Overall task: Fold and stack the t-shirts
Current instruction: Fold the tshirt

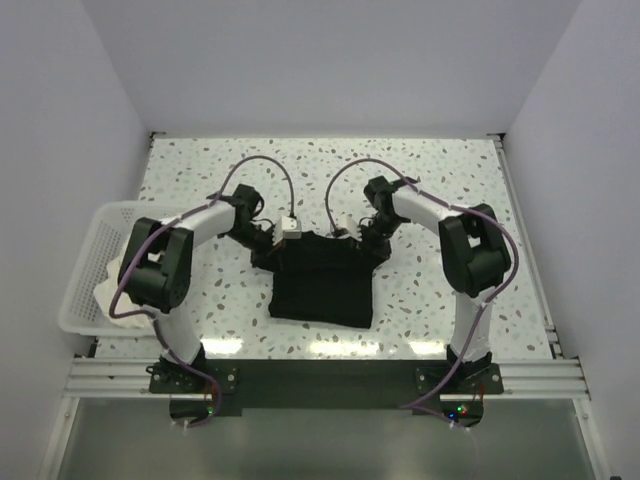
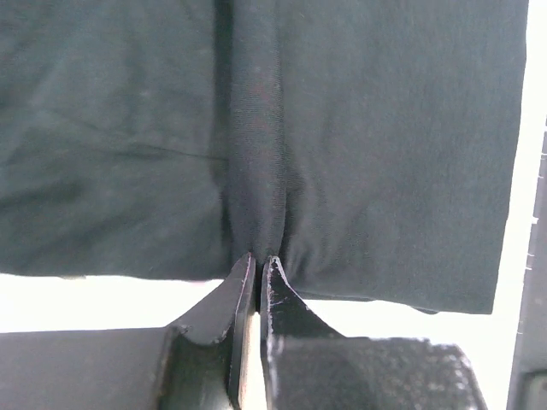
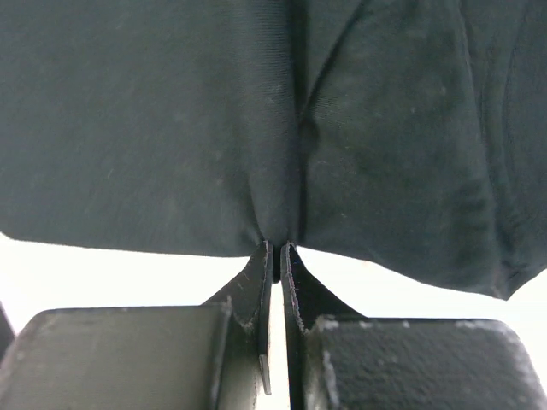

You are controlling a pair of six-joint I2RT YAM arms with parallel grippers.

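Note:
A black t-shirt (image 1: 322, 280) lies in the middle of the speckled table, its sleeves sticking out at the far part. My left gripper (image 1: 272, 243) is shut on its left side edge, and my right gripper (image 1: 368, 240) is shut on its right side edge. In the left wrist view the jaws pinch a ridge of the black t-shirt (image 2: 256, 171) at the cloth's left edge, by my left gripper (image 2: 258, 260). In the right wrist view the black t-shirt (image 3: 282, 128) puckers the same way into my right gripper (image 3: 277, 248). A white t-shirt (image 1: 108, 292) lies crumpled in the basket.
A white plastic lattice basket (image 1: 90, 250) stands at the table's left edge, beside my left arm. Grey walls close in the table at the back and both sides. A metal rail (image 1: 320, 375) runs along the near edge.

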